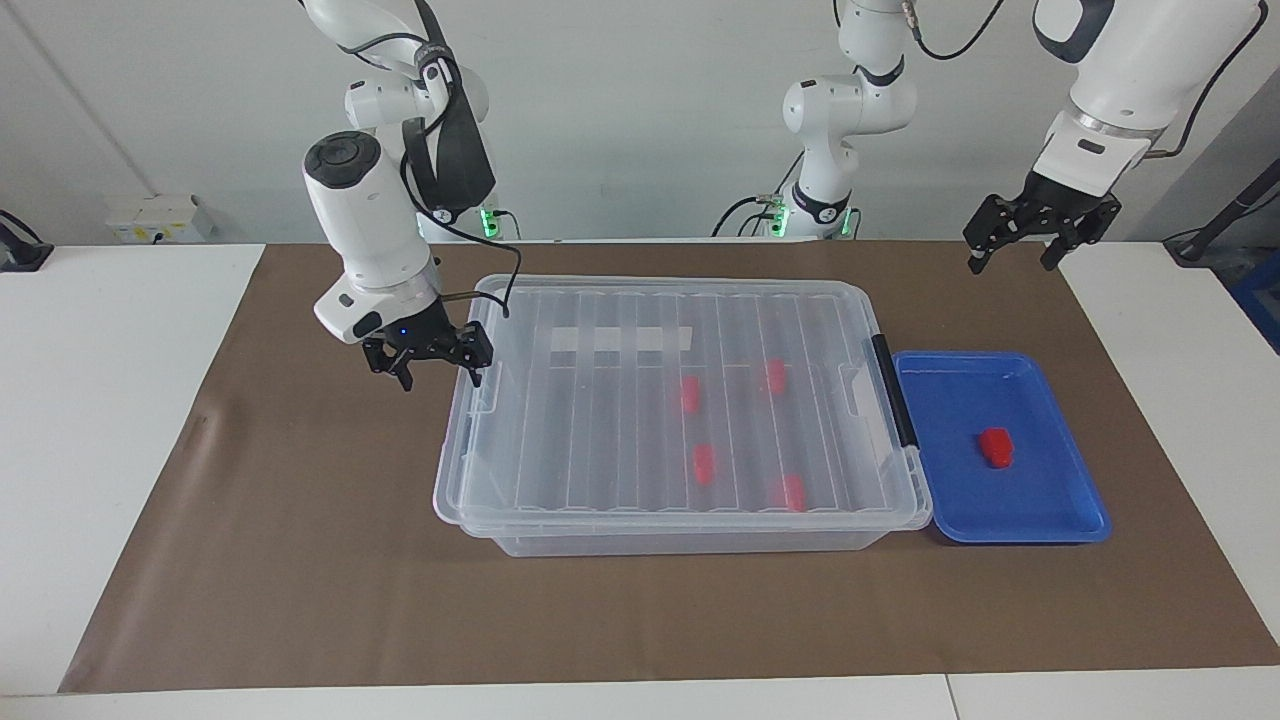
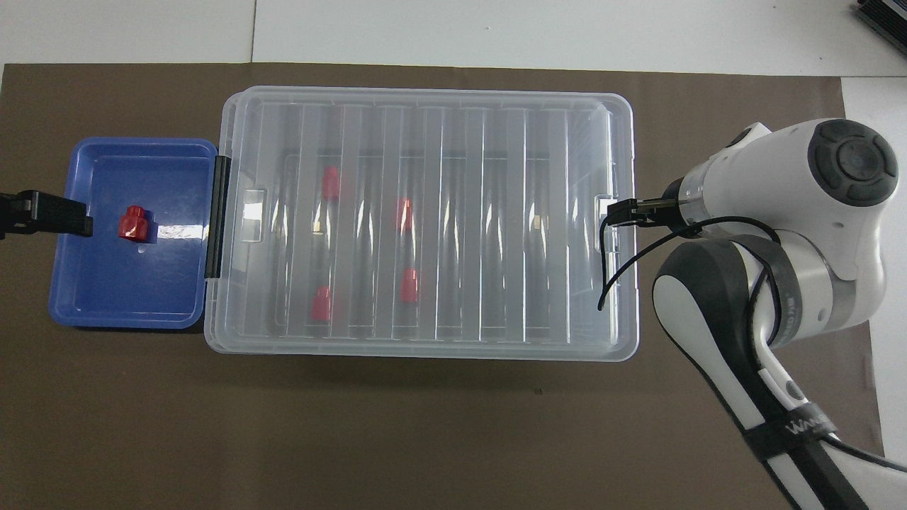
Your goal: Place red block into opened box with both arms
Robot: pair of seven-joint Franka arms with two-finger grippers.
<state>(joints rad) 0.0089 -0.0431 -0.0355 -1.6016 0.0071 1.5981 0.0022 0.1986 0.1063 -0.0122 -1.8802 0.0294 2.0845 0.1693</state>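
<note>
Bright, even light; glare on lid (image 2: 425, 212)

In the overhead view we see only the tip of the left gripper (image 2: 44, 214), the rest cut off at the edge. The right arm (image 2: 779, 234) covers most of the right gripper (image 2: 627, 211) there. Four blocks (image 1: 704, 462) show only dimly through the ribbed lid (image 1: 620, 400).

White arms (image 1: 372, 235) w/ dark cables, black 2-finger grippers (image 1: 1012, 243).
</note>
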